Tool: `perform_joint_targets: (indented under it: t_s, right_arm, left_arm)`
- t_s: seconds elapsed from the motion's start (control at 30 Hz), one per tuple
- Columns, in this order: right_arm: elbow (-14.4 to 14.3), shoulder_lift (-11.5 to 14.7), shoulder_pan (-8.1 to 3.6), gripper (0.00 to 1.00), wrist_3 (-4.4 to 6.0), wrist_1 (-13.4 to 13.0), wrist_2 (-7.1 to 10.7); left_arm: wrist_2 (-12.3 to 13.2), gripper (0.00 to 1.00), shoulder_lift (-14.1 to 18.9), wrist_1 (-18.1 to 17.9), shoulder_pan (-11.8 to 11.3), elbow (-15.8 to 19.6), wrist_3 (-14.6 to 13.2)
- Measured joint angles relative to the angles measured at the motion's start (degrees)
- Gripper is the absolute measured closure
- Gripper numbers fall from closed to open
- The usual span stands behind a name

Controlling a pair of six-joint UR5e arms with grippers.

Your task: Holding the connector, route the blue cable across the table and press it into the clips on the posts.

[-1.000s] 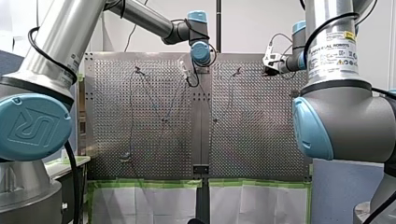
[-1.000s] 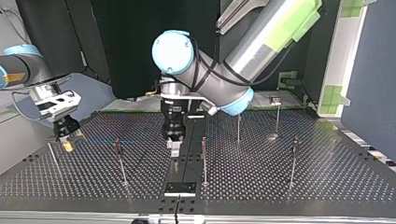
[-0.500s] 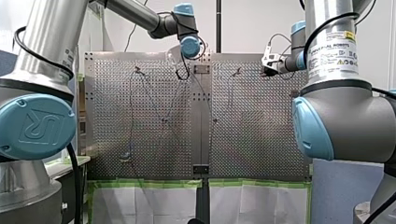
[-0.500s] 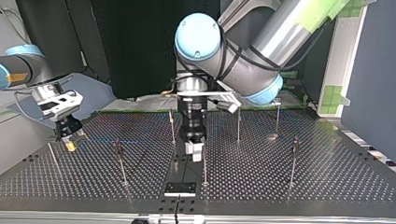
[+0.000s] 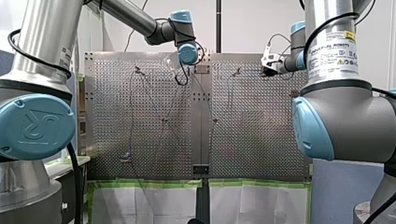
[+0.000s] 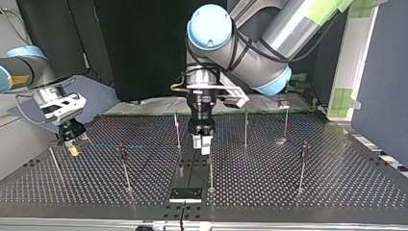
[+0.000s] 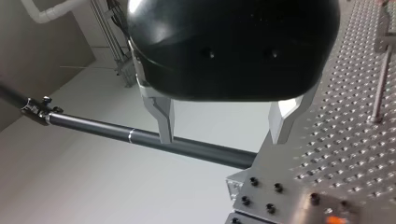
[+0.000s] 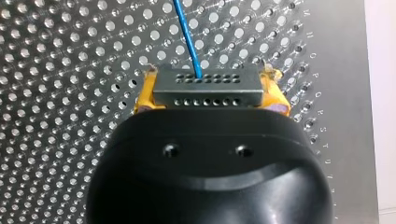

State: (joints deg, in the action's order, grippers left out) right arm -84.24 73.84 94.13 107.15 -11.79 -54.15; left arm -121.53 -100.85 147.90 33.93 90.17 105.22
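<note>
Connector betw. R claw pads, prob. clamped; blue cable runs ahead.

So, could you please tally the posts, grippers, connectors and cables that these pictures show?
posts: 7
grippers, my left gripper and my right gripper: 2
connector: 1
blue cable: 1
Total: 11

Right wrist view: the connector loses its lower half behind the right gripper, and the cable runs out of frame ahead. Top view, nine o'clock: cable's just a faint streak. At two o'clock, the clip is too small to read.
</note>
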Motion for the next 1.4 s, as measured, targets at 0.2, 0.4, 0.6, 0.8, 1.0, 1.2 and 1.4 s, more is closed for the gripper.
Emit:
perform_joint_targets:
  t_s: [0.2,0.4,0.6,0.8,1.0,1.2,1.4]
  right_arm:
    - [0.0,0.0,0.17,1.0,-0.03,0.0,0.0]
    - [0.0,0.0,0.31,1.0,-0.02,0.0,0.0]
    - [0.0,0.0,0.37,1.0,-0.04,0.0,0.0]
    - [0.0,-0.1,0.46,1.0,-0.01,0.0,0.0]
    - [0.0,-0.1,0.47,1.0,0.0,0.0,0.0]
    - [0.0,-0.1,0.48,1.0,0.0,0.0,0.0]
    - [0.0,-0.1,0.48,1.0,0.01,0.0,0.0]
  left_arm:
    - [0.3,0.0,0.1,-2.9,0.2,2.9,0.2]
    - [0.3,0.0,0.2,-5.8,0.7,5.8,0.3]
    - [0.5,0.0,0.3,-8.8,1.4,8.8,1.7]
    - [0.5,0.0,0.3,-11.7,2.1,11.6,4.2]
    - [0.4,0.0,0.4,-15.0,2.2,15.0,4.8]
    - [0.2,0.0,0.4,-18.1,2.2,18.1,4.8]
    - [0.1,0.0,0.4,-21.2,2.1,21.2,4.7]
